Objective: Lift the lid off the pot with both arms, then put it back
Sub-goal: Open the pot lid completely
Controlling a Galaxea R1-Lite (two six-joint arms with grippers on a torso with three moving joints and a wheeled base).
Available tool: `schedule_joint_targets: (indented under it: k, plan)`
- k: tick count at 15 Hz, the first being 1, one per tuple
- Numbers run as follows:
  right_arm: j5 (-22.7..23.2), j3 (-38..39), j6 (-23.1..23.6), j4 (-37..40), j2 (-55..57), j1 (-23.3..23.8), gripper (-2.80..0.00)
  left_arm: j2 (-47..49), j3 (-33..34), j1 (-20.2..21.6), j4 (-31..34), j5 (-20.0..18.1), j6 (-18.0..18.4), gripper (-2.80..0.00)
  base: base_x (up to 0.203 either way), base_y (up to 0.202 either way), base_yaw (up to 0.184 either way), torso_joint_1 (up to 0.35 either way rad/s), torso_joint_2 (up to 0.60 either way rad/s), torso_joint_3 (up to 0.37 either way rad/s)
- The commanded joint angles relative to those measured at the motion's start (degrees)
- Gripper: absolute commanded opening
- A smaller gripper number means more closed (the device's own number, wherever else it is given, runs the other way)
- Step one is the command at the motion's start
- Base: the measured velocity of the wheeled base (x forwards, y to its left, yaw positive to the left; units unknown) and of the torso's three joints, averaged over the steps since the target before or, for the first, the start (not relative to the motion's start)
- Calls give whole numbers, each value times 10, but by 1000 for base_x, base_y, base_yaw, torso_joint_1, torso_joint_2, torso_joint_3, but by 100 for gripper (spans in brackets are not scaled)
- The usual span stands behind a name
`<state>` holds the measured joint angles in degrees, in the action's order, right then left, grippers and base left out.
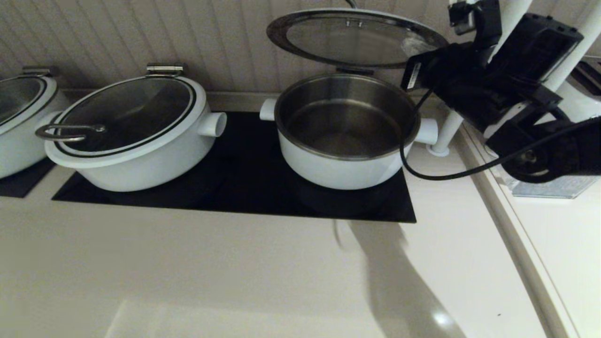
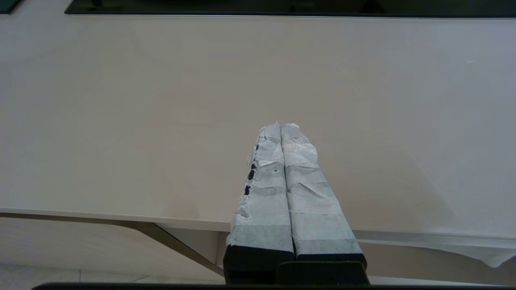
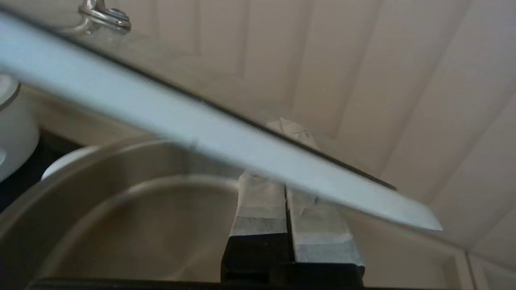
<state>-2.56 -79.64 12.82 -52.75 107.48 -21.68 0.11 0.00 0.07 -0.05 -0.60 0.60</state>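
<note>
White tape on your left gripper (image 2: pixel 281 128), fingers pressed together on nothing, over bare counter (image 2: pixel 161 121), further in your steel-lined pot (image 1: pixel 345 134) open on the black hob (image 1: pixel 244 188), your right gripper (image 3: pixel 287 169) clenched under the lid (image 1: pixel 354 37), raised above the pot.

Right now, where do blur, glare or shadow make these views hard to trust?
Right wrist view: the lid rim smears into a blurred pale band across the right tool. Head view: a broad soft shadow and one small glare spot on the counter before the pot. Left wrist view: sharp, evenly lit.
</note>
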Motion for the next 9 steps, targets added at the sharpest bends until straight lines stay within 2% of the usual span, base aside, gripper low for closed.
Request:
schedule_joint_targets:
  k: [1,9]
  plan:
    - [0,-23,1,-3,12,7,-280,0,0,0,0,0,0,-280,0,0,0,0,0,0]
    - [11,-120,23,-3,37,17,-280,0,0,0,0,0,0,-280,0,0,0,0,0,0]
